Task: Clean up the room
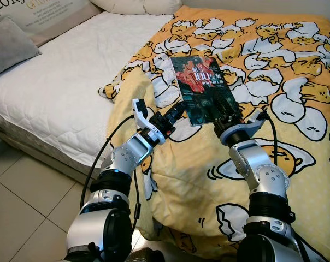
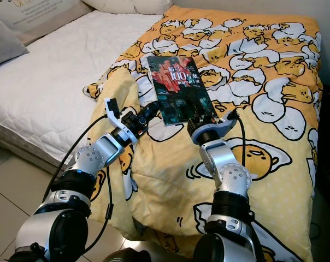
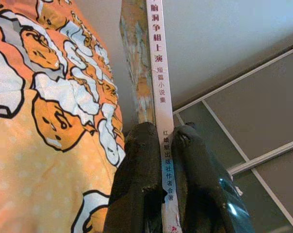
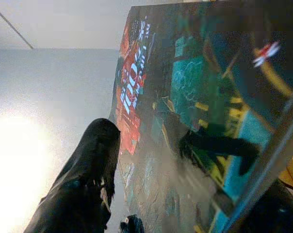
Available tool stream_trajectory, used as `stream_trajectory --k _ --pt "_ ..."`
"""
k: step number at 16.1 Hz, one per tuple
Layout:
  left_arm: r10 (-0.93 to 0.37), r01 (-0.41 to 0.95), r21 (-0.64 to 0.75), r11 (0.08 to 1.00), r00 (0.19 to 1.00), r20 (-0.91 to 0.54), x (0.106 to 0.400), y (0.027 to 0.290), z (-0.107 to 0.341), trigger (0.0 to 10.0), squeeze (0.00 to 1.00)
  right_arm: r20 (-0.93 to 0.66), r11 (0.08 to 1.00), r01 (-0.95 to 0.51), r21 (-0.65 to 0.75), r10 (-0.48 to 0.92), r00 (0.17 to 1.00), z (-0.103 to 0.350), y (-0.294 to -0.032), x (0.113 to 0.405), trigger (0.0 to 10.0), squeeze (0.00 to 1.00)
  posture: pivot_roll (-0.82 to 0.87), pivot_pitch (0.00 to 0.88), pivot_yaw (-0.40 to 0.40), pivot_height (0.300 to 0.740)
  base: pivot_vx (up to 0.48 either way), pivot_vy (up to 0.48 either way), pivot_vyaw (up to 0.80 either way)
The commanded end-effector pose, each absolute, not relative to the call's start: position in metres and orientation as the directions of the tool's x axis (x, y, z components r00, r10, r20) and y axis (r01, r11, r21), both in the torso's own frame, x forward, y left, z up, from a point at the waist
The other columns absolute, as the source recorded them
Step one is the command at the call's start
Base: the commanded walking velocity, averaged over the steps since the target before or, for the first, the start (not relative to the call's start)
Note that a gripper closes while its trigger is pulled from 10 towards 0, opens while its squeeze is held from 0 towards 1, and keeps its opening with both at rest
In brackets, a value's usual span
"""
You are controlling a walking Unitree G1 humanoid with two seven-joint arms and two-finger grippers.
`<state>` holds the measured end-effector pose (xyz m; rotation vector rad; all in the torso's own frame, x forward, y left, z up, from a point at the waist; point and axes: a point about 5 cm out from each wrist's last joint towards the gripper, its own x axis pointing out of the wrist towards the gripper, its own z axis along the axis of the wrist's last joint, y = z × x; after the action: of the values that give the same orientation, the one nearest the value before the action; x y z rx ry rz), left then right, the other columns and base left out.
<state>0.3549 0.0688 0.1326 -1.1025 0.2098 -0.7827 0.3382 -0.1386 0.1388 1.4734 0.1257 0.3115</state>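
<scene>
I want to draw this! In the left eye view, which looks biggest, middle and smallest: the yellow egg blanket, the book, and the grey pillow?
1. Yellow egg blanket, by far the biggest.
2. Book, held up over the blanket by the left pincer.
3. Grey pillow. It's cut off by the picture's edge, so it is probably bigger than it looks.

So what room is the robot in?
Most likely a bedroom. There is a bed with a white mattress, a yellow cartoon blanket and pillows. The left tool holds a book above it.
</scene>
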Motion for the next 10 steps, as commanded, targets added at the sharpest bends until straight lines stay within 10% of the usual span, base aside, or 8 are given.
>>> stream_trajectory --k 1,10 --pt "-0.632 0.479 -0.839 0.259 0.740 0.228 0.362 0.080 0.142 0.0 0.00 0.145 0.082 -0.175 0.981 0.281 0.949 0.147 -0.140 0.341 0.0 0.00 -0.16 0.000 0.169 0.740 0.000 0.000 0.00" --pt "-0.611 0.468 -0.830 0.303 0.764 0.207 0.368 0.093 0.142 0.0 0.00 0.177 0.105 -0.214 0.971 0.281 0.943 0.150 -0.146 0.340 0.0 0.00 -0.16 0.000 0.173 0.740 0.000 0.000 0.00"
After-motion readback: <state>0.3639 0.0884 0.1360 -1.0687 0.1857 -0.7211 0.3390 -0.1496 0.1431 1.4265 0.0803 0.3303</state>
